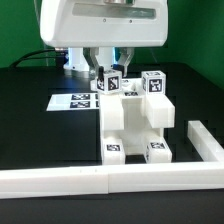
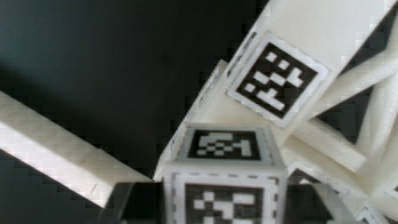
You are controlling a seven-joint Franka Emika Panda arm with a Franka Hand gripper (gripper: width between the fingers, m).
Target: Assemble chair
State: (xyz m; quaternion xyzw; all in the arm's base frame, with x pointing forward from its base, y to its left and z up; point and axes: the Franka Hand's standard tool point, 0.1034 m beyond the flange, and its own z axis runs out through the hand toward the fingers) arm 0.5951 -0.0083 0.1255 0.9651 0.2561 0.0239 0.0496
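The tool (image 1: 110, 72) is closed on a post (image 1: 107, 82) of the chair (image 1: 135, 125), which stands on the black surface (image 1: 40, 130) beside the marker board (image 1: 75, 101).

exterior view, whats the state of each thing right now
chair: partly built, standing on the table, tagged blocks on top
end effector: shut on a tagged post at the chair's top
marker board: flat on the table, untouched
rail: lying along the table's near edge
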